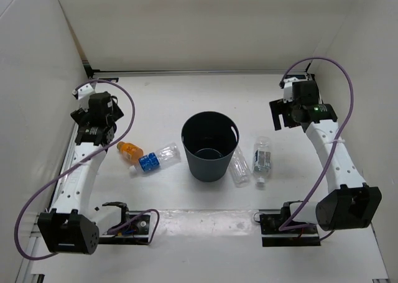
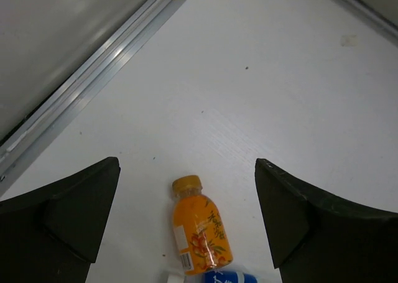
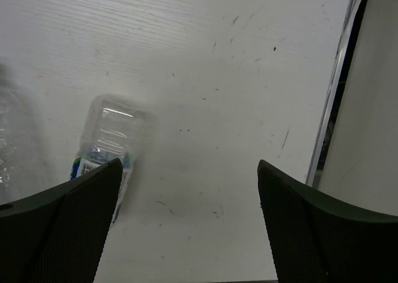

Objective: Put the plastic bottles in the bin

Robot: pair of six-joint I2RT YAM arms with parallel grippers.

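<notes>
The bin [image 1: 209, 147] seems empty; all four plastic bottles [image 1: 155, 159] are left outside. The left gripper [image 2: 186, 165], over the orange bottle [image 2: 200, 233], and the right gripper [image 3: 189, 165] are held apart.

Top external: high at the near edge, far off, looking down over the whole table [image 1: 155, 102].
Left wrist: close, facing down; shares the orange bottle [image 2: 200, 230] with the top view.
Right wrist: close, facing down; shares the labelled clear bottle [image 3: 102, 152] likewise.
</notes>
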